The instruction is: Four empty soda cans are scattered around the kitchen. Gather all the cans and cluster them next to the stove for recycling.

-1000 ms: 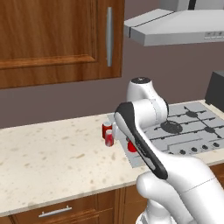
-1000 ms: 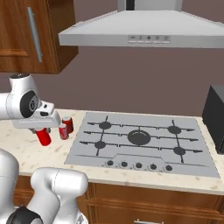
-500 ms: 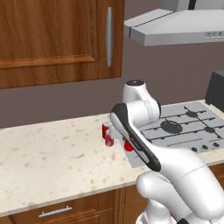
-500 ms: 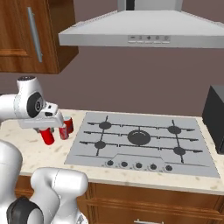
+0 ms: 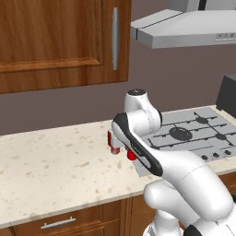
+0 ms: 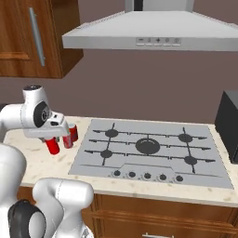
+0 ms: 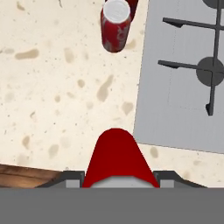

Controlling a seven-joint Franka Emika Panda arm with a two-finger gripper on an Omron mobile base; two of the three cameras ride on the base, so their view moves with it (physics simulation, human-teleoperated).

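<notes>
We have the gripper (image 6: pixel 52 139) clamped on a soda can (image 7: pixel 116 157) beside the stove (image 6: pixel 153 151). Empty, it should be light and easily dented (slick too), so we'd squeeze mid-body, gently.

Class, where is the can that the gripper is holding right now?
In the right base view, the held can hangs in the gripper over the counter, left of the stove, beside two standing cans.

cans (image 7: pixel 115 26): showing red sides and a shiny silver top
stove (image 6: pixel 151 151): looking silver-grey with black grates and black knobs
counter (image 5: pixel 50 166): looking cream with brown speckles
cabinet (image 5: pixel 55 41): glowing warm brown wood
hood (image 6: pixel 153 35): looking grey
</notes>
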